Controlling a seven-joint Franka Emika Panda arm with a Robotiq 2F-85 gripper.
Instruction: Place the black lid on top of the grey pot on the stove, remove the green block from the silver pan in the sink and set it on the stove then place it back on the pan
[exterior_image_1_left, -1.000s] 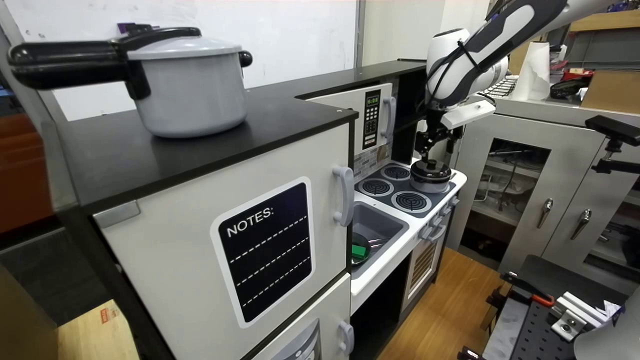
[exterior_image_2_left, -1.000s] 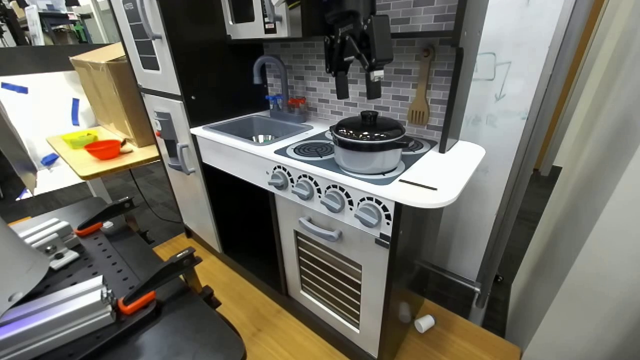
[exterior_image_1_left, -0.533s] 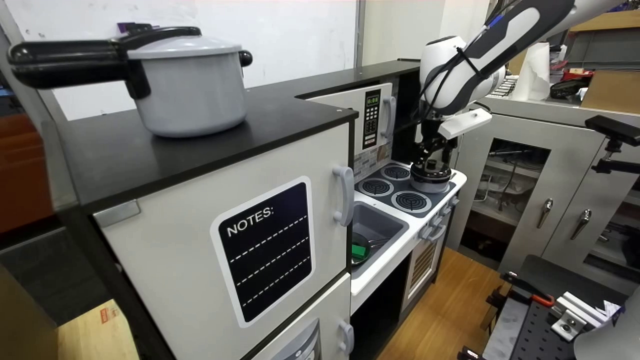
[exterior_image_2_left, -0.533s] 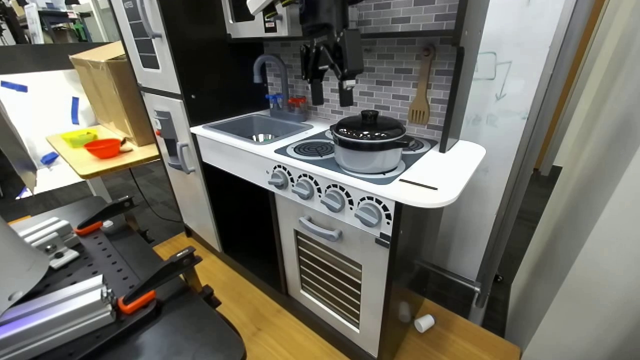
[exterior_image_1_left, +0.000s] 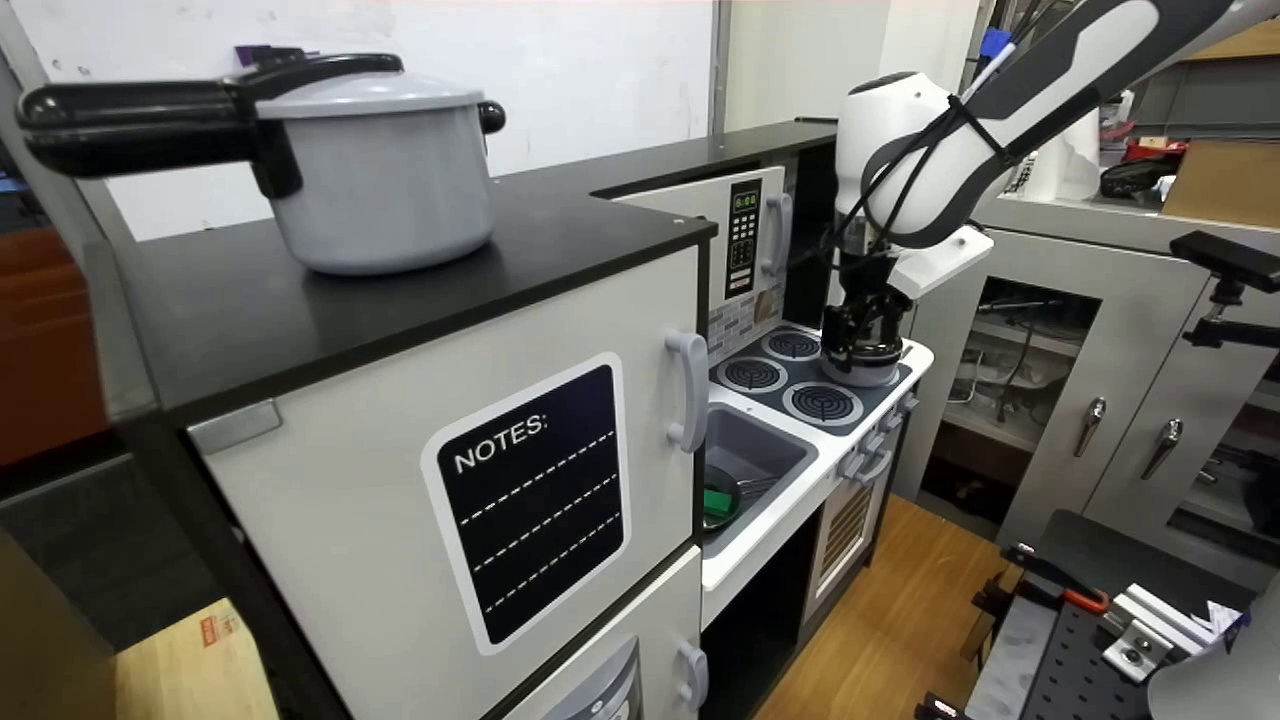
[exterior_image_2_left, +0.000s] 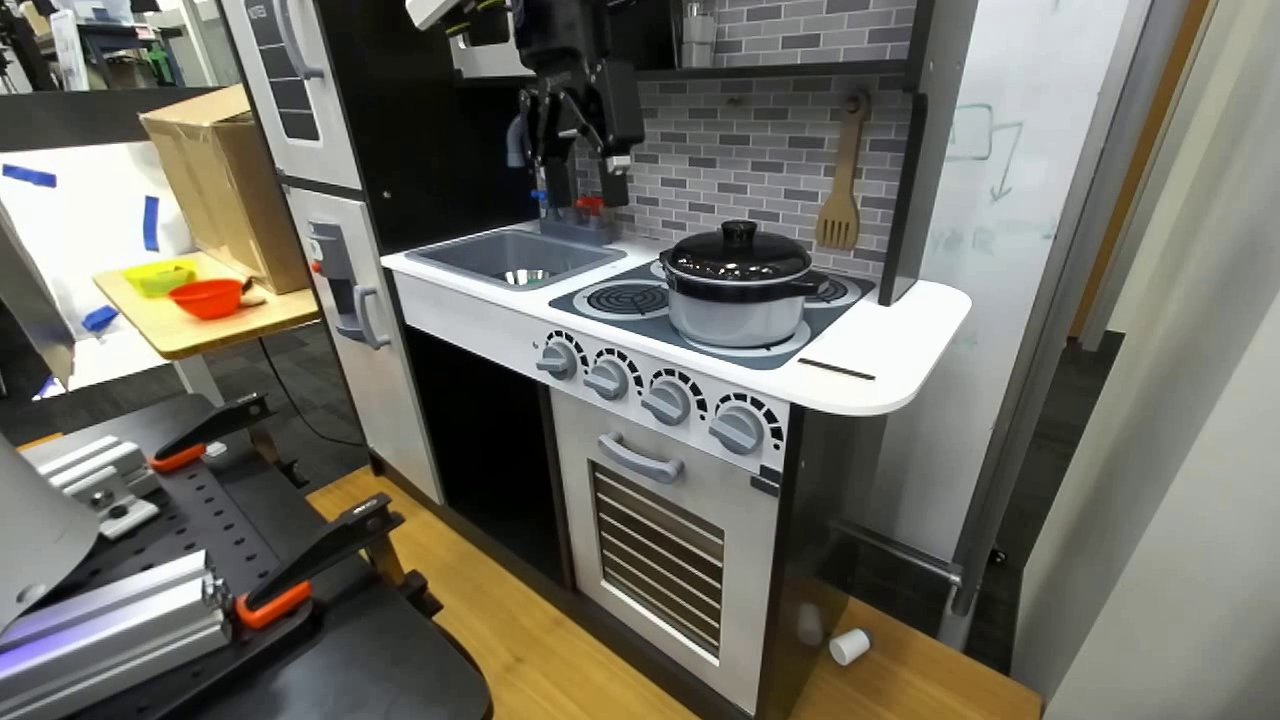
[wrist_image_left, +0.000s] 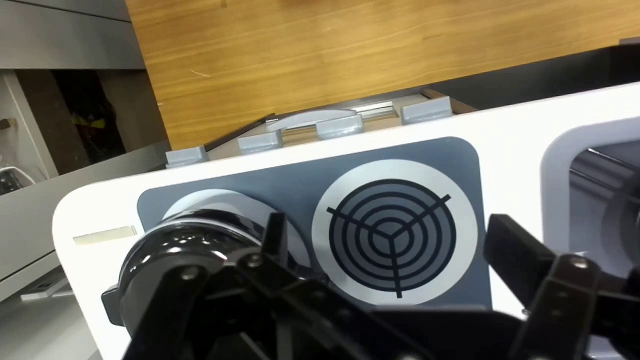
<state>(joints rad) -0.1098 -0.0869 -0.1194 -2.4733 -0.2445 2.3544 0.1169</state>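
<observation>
The black lid (exterior_image_2_left: 737, 258) sits flat on the grey pot (exterior_image_2_left: 735, 318), which stands on a front burner of the stove (exterior_image_2_left: 648, 326). Inside the sink (exterior_image_1_left: 765, 440) lies the silver pan (exterior_image_2_left: 526, 277), with the green block (exterior_image_1_left: 716, 503) in it. My gripper (exterior_image_2_left: 588, 187) hangs above the counter, on the sink side of the pot, its fingers wide apart and nothing between them. From the wrist view, a bare burner shows between the fingertips of the open gripper (wrist_image_left: 388, 232), while the lid (wrist_image_left: 185, 255) appears at left, partly behind one finger. The sink is at right there.
A faucet (exterior_image_2_left: 516, 140) with red and blue taps stands behind the sink, partly covered by my gripper. A wooden spatula (exterior_image_2_left: 842, 190) hangs on the tiled wall. A large pale-grey pot (exterior_image_1_left: 385, 185) with a black handle stands on the high counter.
My gripper has moved from above the lidded pot towards the sink side, staying open. The lid, pot, pan and green block have kept their places.
</observation>
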